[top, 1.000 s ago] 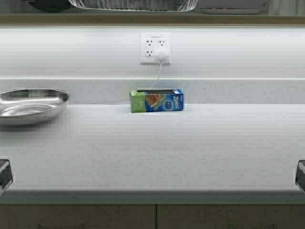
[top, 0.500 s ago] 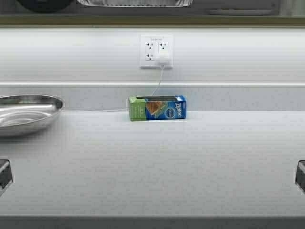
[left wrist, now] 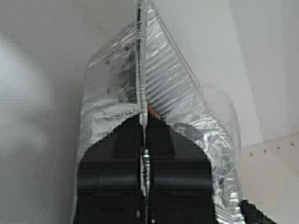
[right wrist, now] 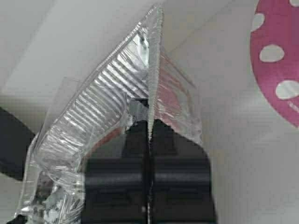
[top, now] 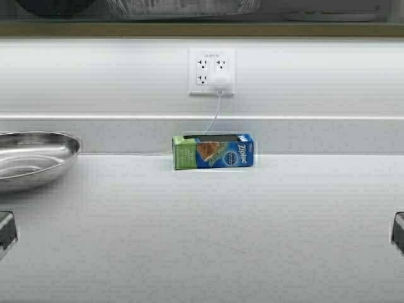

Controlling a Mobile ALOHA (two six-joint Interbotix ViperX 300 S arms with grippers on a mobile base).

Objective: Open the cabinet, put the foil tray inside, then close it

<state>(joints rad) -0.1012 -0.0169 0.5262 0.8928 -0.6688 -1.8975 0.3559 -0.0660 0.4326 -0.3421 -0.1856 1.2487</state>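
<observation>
The foil tray (top: pixel 183 7) shows only as a shiny ribbed strip at the top edge of the high view, above the tan bottom edge of the cabinet (top: pixel 202 29). The cabinet's doors are out of view. In the left wrist view my left gripper (left wrist: pixel 144 120) is shut on the tray's rolled rim, with the crinkled tray (left wrist: pixel 168 84) spreading to both sides. In the right wrist view my right gripper (right wrist: pixel 150 125) is shut on the rim at the tray's (right wrist: pixel 103 93) other end. Neither gripper shows in the high view.
A round steel bowl (top: pixel 28 158) sits at the counter's left. A Ziploc box (top: pixel 213 151) lies against the backsplash under a wall outlet (top: pixel 212 71) with a plugged-in cord. White panels surround the tray in both wrist views. A pink dotted thing (right wrist: pixel 280 60) is near the right gripper.
The robot has driven forward: the counter, bowl and box have shifted down and look larger, and the counter's front edge has left the view. More of the tray shows at the top.
</observation>
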